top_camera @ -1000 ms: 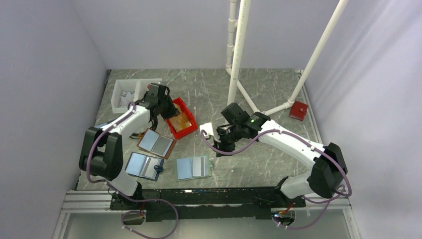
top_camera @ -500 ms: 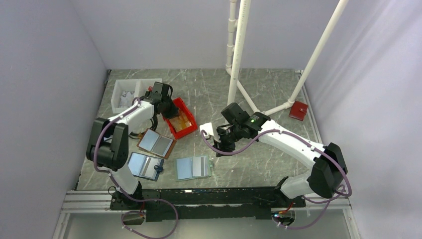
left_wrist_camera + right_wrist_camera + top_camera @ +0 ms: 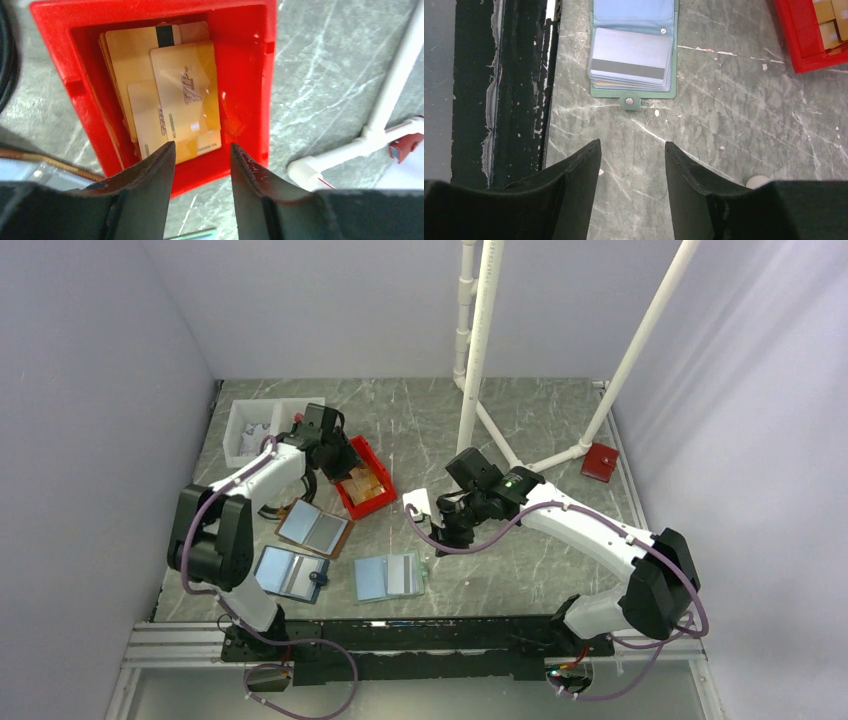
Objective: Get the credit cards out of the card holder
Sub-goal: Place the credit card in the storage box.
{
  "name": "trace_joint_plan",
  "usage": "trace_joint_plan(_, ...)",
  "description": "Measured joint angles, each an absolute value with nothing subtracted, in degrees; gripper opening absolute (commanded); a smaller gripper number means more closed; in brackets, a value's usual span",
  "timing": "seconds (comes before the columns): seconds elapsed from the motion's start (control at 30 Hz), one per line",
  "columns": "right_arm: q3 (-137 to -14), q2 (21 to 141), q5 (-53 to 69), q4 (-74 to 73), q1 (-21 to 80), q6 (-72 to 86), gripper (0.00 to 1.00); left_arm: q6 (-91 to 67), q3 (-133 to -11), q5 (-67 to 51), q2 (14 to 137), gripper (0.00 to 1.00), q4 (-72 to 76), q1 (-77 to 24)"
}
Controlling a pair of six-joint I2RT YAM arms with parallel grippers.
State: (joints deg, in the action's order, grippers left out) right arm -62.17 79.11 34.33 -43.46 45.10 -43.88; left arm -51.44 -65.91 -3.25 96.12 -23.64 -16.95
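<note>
Teal-green-edged, the card holder (image 3: pixel 389 577) is laid open on the table (image 3: pixel 480 570) near its front edge, a pale credit card (image 3: pixel 630 61) in one pocket. It is found straight ahead of the right fingers (image 3: pixel 583 167), spread and empty, its long axis run away from them. The left fingers (image 3: pixel 152 167), parted and empty, are held farther off over a red bin (image 3: pixel 270 75) of orange-tan cards (image 3: pixel 185 100).

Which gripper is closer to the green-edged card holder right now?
Right. The right gripper hovers over bare table just off the tab side of the card holder. The left gripper is farther away, above the red bin.
</note>
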Motion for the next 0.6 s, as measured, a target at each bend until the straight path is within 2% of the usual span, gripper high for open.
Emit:
trace_joint_plan(0.2, -62.1, 78.8, 34.4, -43.5, 45.1, -44.4, 0.53, -48.1, -65.4, -3.2, 87.3, 0.77, -26.0, -16.9)
trace_joint_plan(0.27, -62.1, 78.7, 34.5, -43.5, 45.1, -44.8, 0.53, -46.7, -63.8, -3.6, 83.4, 0.92, -25.8, -16.9)
trace_joint_plan(0.33, -62.1, 78.7, 34.6, -43.6, 45.1, -45.3, 0.53, -45.1, -61.2, -4.8, 79.1, 0.99, -25.3, -16.9)
trace_joint_plan(0.6, -62.0, 77.8, 36.5, -44.8, 43.9, -47.5, 0.53, -40.0, -49.0, -13.4, 64.2, 0.99, -21.2, -16.8)
